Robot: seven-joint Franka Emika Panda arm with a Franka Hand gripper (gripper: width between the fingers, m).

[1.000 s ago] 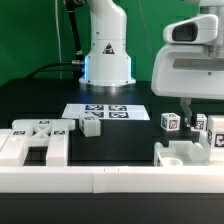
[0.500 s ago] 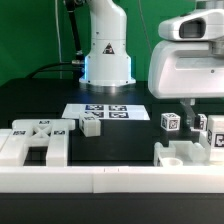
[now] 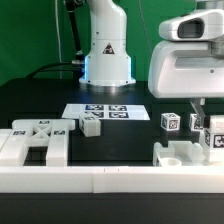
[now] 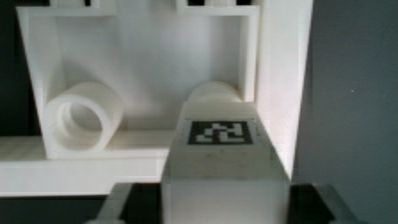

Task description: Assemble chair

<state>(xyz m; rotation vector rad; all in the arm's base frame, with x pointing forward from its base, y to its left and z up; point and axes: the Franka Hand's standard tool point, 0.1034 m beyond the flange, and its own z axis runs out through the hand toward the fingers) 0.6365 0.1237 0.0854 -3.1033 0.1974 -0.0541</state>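
The chair lies in loose white tagged parts. My gripper (image 3: pixel 199 112) hangs over the group of parts at the exterior view's right. In the wrist view the gripper (image 4: pixel 222 205) is shut on a long white chair piece (image 4: pixel 221 150) with a rounded end and a square tag. Dark fingers (image 4: pixel 139 205) press against both of its sides. Just beyond it lies a white boxy part (image 4: pixel 125 90) with a round socket. In the exterior view two small tagged blocks stand beside the held piece (image 3: pixel 196 124).
A big flat tagged part (image 3: pixel 35 142) and a small tagged block (image 3: pixel 91 125) lie at the exterior view's left. The marker board (image 3: pixel 105 111) lies in front of the robot base (image 3: pixel 107 60). A long white border wall (image 3: pixel 110 180) runs along the front.
The jaws have gone from wide open to shut on the long tagged piece. The visible finger moved toward the exterior view's right. The held piece and the boxy part have shifted slightly left; the other parts have stayed in place.
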